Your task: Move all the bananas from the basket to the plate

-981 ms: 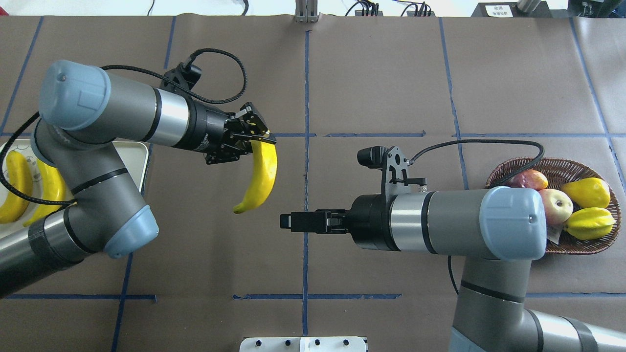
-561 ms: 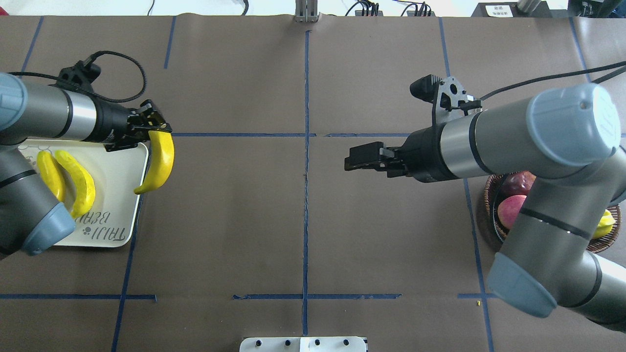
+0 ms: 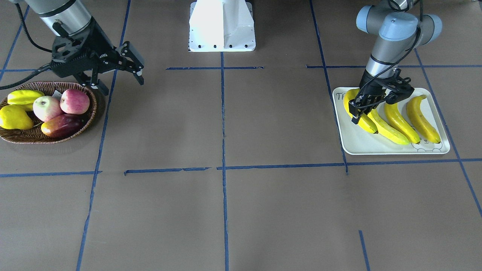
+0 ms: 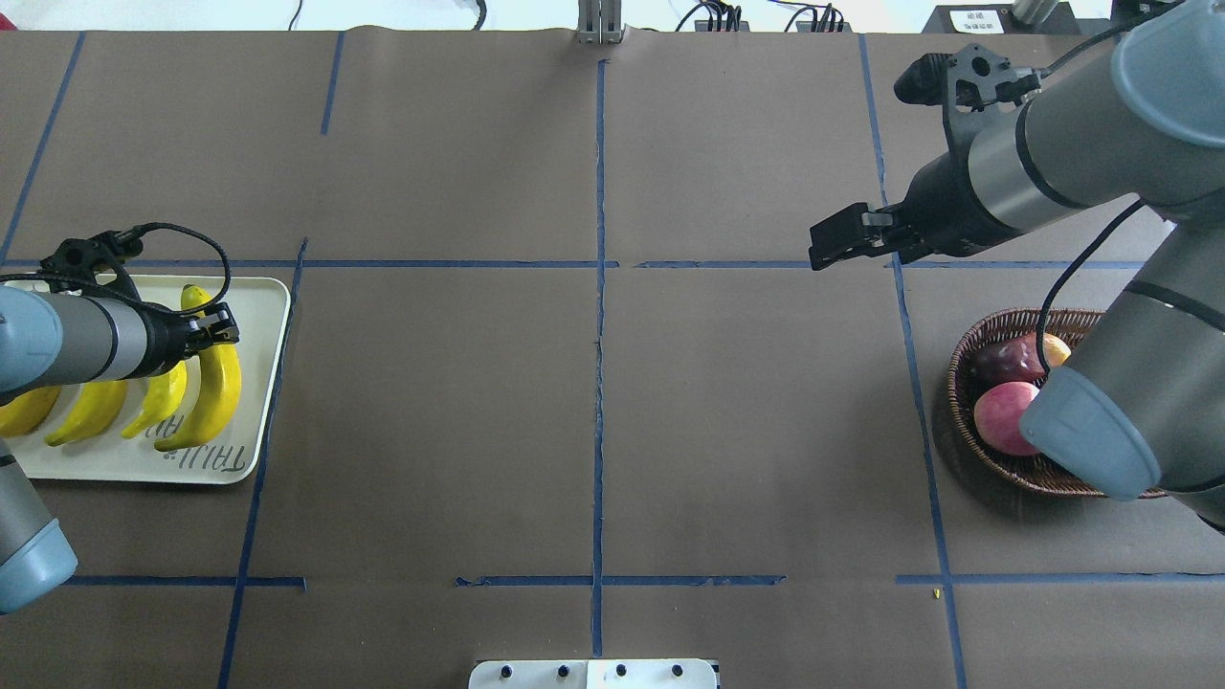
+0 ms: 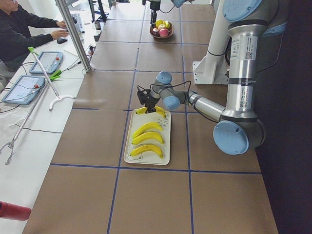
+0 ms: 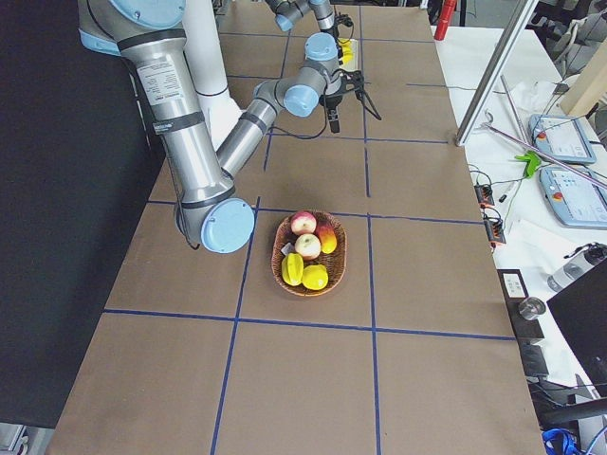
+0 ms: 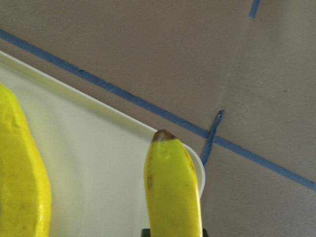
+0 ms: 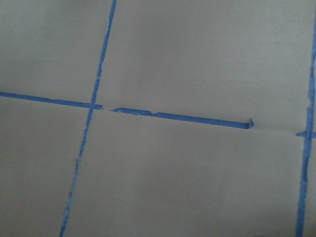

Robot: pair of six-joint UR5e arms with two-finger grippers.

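Observation:
Several yellow bananas lie side by side on the pale plate (image 4: 270,316) at the table's left end. My left gripper (image 4: 222,330) is low over the plate, shut on the upper end of the banana (image 4: 218,388) nearest the table's middle. That banana (image 3: 362,119) rests along the plate (image 3: 357,149) and shows at the bottom of the left wrist view (image 7: 173,187). My right gripper (image 3: 122,86) hangs open and holds nothing, above the table just beside the basket (image 3: 22,138). The basket (image 4: 967,440) shows only apples, a mango and short yellow fruits.
The right arm's elbow (image 4: 1091,431) covers much of the basket from overhead. The robot's white base (image 3: 222,26) stands at the near middle edge. Blue tape lines cross the brown table. A person sits at a side bench (image 5: 24,29) beyond the far edge.
My left gripper carried the banana leftward and down onto the plate beside the others. The right arm swung back away from the table's middle, toward the far right.

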